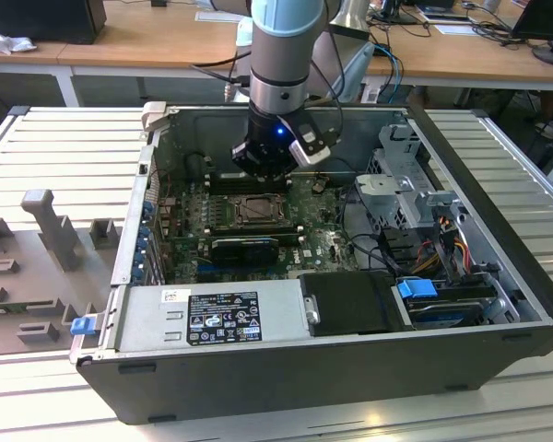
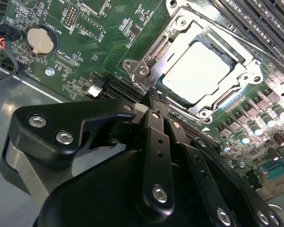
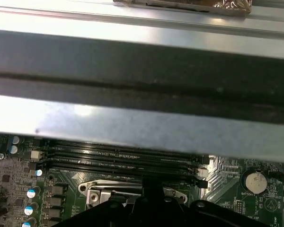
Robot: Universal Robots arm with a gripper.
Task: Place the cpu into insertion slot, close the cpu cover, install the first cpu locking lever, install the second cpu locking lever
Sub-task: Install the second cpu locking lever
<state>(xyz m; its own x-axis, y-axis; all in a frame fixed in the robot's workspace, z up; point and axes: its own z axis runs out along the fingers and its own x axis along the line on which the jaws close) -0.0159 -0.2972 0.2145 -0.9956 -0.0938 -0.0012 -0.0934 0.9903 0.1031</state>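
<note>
In the second wrist view, the black gripper (image 2: 154, 101) has its jaws clenched together on nothing, their tip just beside one corner of the silver-rimmed square insertion slot (image 2: 149, 56), where the flat silver-grey cpu (image 2: 195, 71) lies under the thin silver cpu cover (image 2: 213, 101).

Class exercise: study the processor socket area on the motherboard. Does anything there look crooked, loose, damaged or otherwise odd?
Nothing stands out. In the second wrist view the cpu lies flat and square in the insertion slot, with the cpu cover down around it. The gripper is shut, empty, beside the socket's corner.
</note>
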